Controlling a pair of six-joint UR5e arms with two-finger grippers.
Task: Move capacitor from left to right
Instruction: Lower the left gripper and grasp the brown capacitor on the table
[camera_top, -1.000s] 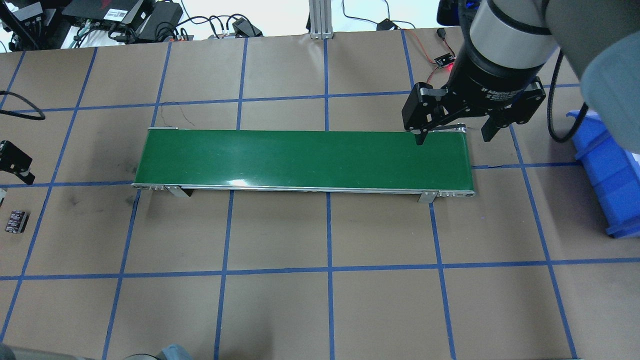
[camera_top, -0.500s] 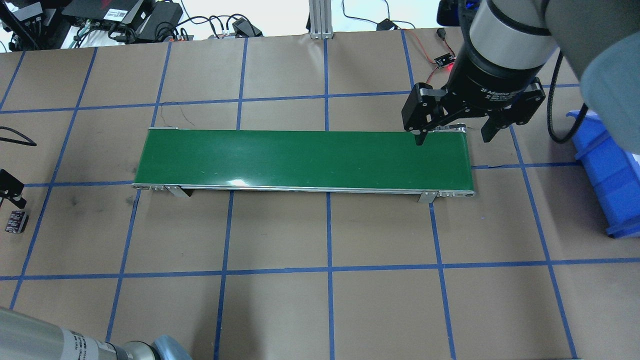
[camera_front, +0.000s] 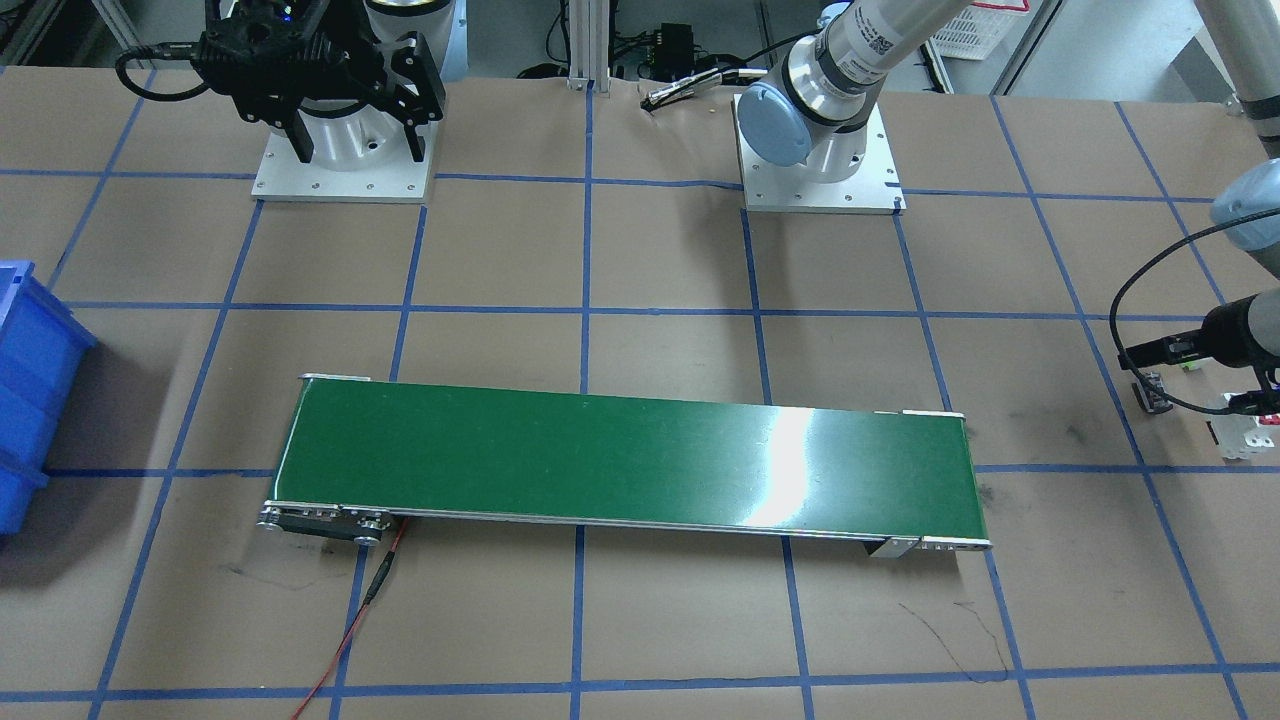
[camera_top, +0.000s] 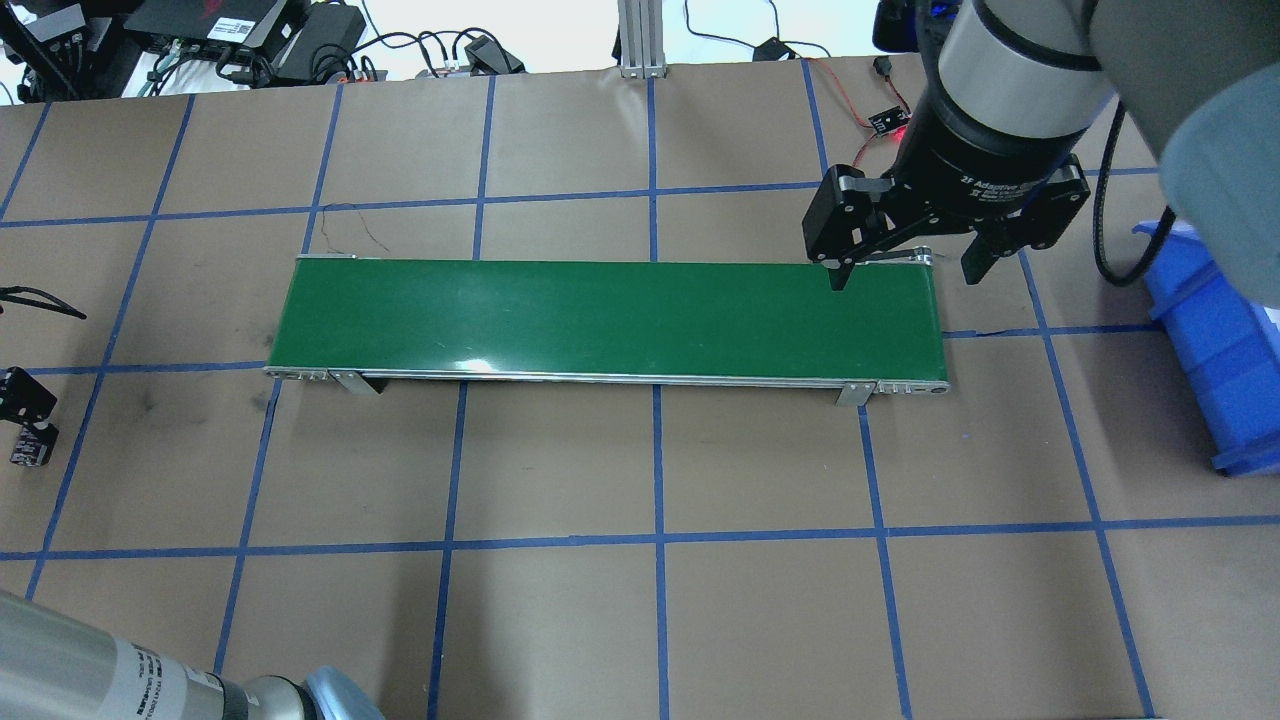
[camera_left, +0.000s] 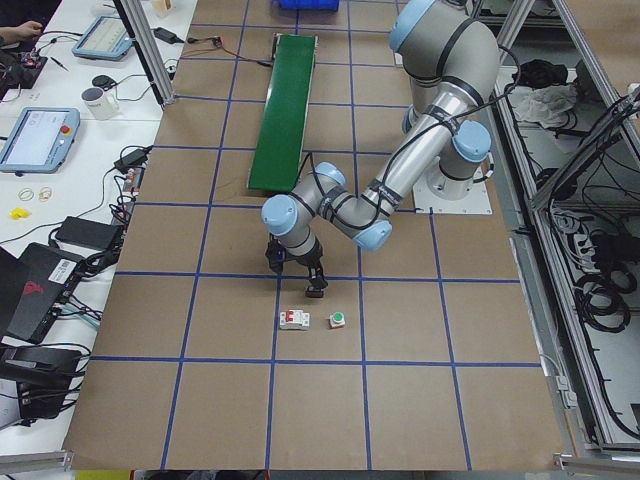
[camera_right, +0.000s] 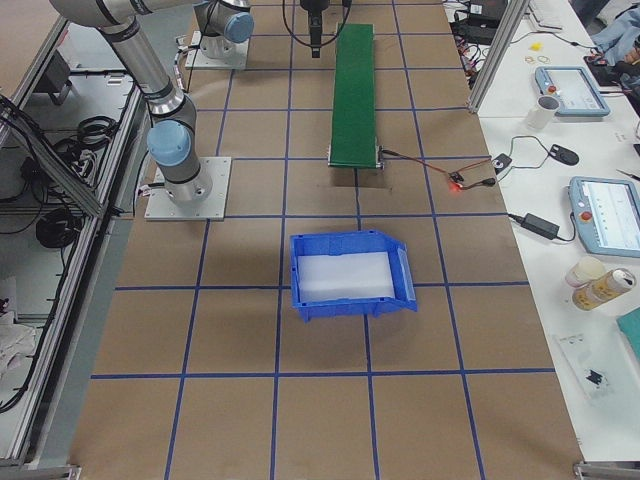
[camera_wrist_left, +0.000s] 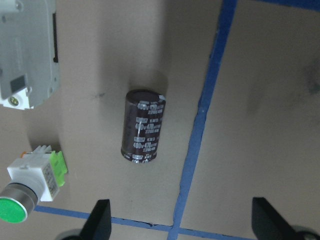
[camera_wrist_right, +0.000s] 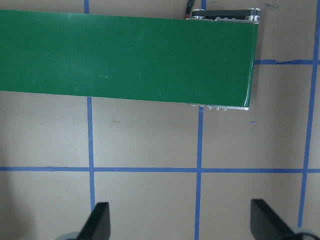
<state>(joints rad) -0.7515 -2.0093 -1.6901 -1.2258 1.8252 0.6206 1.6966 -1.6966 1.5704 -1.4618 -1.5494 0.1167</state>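
The capacitor (camera_wrist_left: 144, 126), a dark brown stubby cylinder with pale markings, lies on its side on the brown table paper, just left of a blue tape line. In the overhead view it (camera_top: 30, 452) sits at the far left edge, partly under my left gripper (camera_top: 25, 398). My left gripper (camera_wrist_left: 182, 226) is open and empty, hovering over the capacitor, which lies just beyond the gap between the fingers. My right gripper (camera_top: 908, 272) is open and empty above the right end of the green conveyor belt (camera_top: 610, 315). It also shows in the right wrist view (camera_wrist_right: 182, 225).
A white circuit breaker (camera_wrist_left: 25, 55) and a green-capped push-button (camera_wrist_left: 30, 182) lie close beside the capacitor. A blue bin (camera_top: 1215, 350) stands right of the belt. A red wire (camera_front: 350, 630) runs from the belt's right end.
My left gripper has moved toward the table's near edge, over the capacitor, and now partly covers it. The left forearm has come into the overhead view's bottom left. The right arm is still.
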